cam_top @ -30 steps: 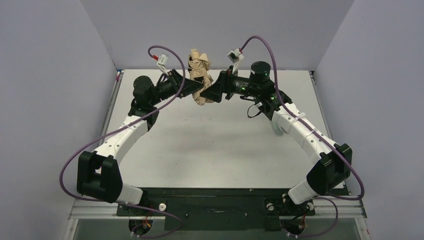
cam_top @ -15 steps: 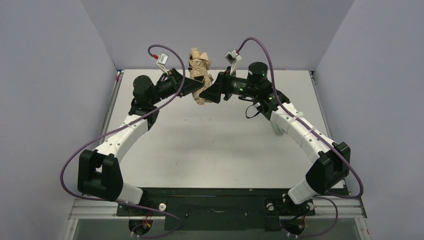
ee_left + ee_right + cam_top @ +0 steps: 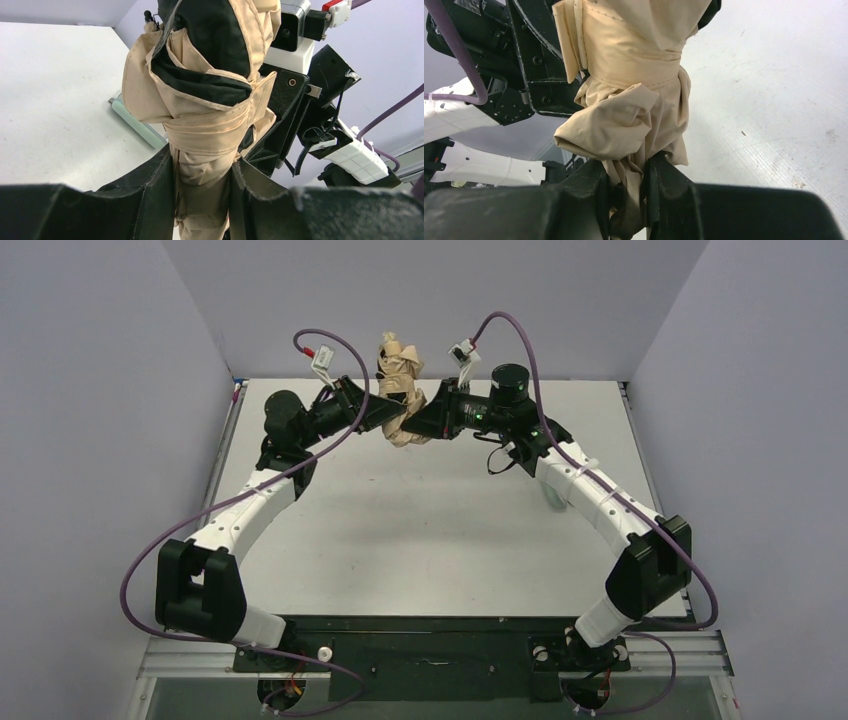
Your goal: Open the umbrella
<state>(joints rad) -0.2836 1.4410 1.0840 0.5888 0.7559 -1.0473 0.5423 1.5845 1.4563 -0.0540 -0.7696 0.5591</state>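
Left gripper (image 3: 201, 176): its two fingers are closed from either side on the lower, narrow part of the umbrella (image 3: 202, 115), the fabric pinched between them. Right gripper (image 3: 626, 175): likewise clamped on the umbrella, on a crumpled tail of fabric at the end nearest its camera. The two grips sit close together, and each wrist view shows the other arm's black gripper body just beside the bundle. The umbrella is held between the arms, roughly upright, off the table (image 3: 420, 530) and above its far part. Progress, as judged from these views: a pale mint-green bar-like object lies on the table apart from the umbrella. The canopy is not spread, the shaft is not seen extended, and a peach-tan band is wrapped round the middle of the folds, so release of the band and deployment appear to remain. Appearance: soft peach-tan fabric with stitched edges, loosely gathered and bulging above the band, black lining exposed in the upper folds. Whether the small tan knob at the top is the handle cannot be told.
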